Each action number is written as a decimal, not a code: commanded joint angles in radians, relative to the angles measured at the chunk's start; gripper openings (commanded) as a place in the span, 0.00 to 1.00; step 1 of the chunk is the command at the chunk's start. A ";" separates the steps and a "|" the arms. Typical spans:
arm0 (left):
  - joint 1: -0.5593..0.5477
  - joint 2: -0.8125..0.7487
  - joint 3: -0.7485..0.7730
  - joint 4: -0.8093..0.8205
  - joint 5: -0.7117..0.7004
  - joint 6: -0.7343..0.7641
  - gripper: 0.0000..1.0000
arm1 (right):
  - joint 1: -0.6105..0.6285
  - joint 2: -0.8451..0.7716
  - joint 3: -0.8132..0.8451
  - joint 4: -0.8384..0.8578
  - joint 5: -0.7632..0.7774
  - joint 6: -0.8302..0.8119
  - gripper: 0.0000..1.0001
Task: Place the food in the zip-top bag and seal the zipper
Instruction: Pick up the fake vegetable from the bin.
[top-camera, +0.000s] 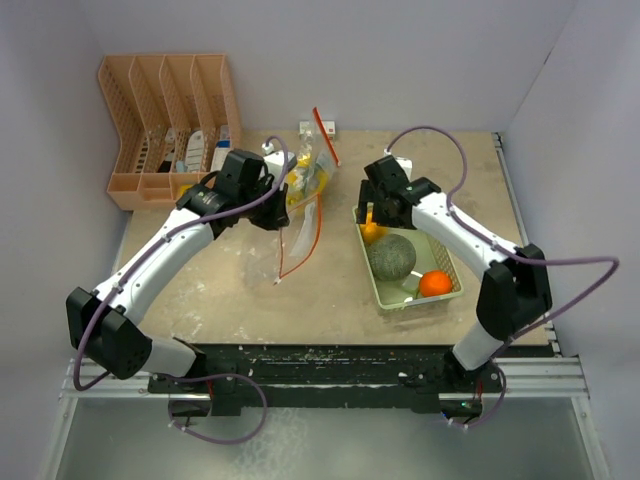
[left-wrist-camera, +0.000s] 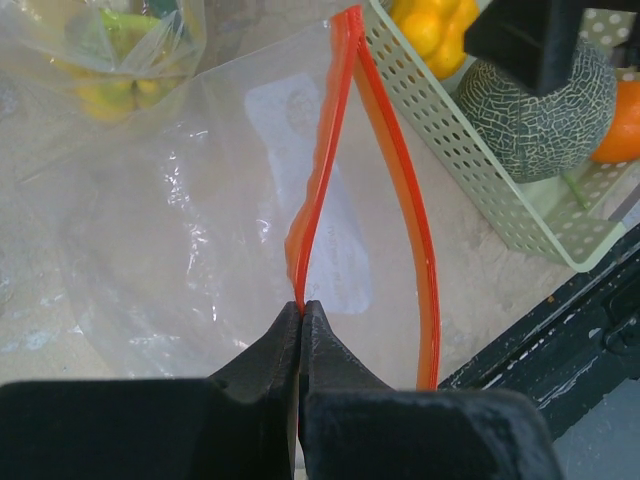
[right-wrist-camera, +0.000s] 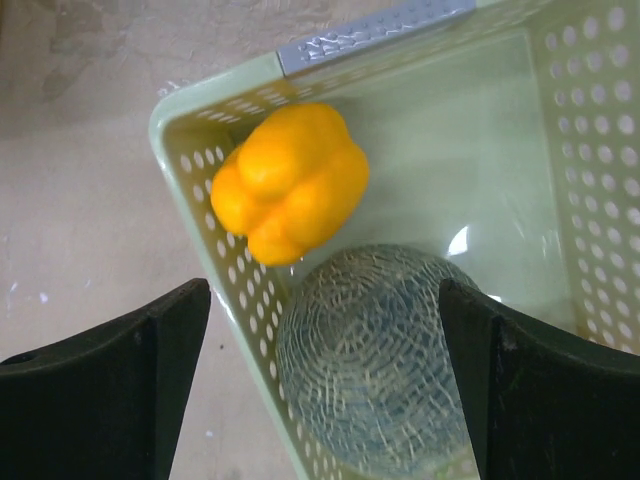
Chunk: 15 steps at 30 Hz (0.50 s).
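The clear zip-top bag (top-camera: 290, 240) lies mid-table with its mouth open. My left gripper (top-camera: 268, 205) is shut on one side of the red-orange zipper strip (left-wrist-camera: 318, 215) and holds it up; it also shows in the left wrist view (left-wrist-camera: 301, 305). The other side of the strip (left-wrist-camera: 415, 215) bows away. The banana bunch (top-camera: 305, 180) sits inside clear plastic at the far end and also shows in the left wrist view (left-wrist-camera: 115, 65). My right gripper (right-wrist-camera: 325, 295) is open above the pepper (right-wrist-camera: 290, 180) and melon (right-wrist-camera: 375, 355). The orange fruit (top-camera: 434, 284) lies beside the melon. The slider tab is not visible.
The pale green basket (top-camera: 450, 262) at the right holds the pepper, melon and orange fruit. A peach slotted organiser (top-camera: 165, 120) with small packets stands at the back left. A red-orange strip (top-camera: 326, 138) on the bananas' clear plastic rises near the back wall. The table's front edge is dark metal rail (top-camera: 330, 360).
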 joint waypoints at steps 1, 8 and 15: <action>0.003 0.001 0.013 0.071 0.048 -0.017 0.00 | -0.025 0.044 0.047 0.107 0.027 0.015 0.96; 0.002 -0.008 0.011 0.065 0.039 -0.003 0.00 | -0.049 0.153 0.091 0.147 0.043 0.064 0.93; 0.003 -0.009 0.015 0.064 0.043 0.001 0.00 | -0.052 0.198 0.034 0.170 0.026 0.109 0.88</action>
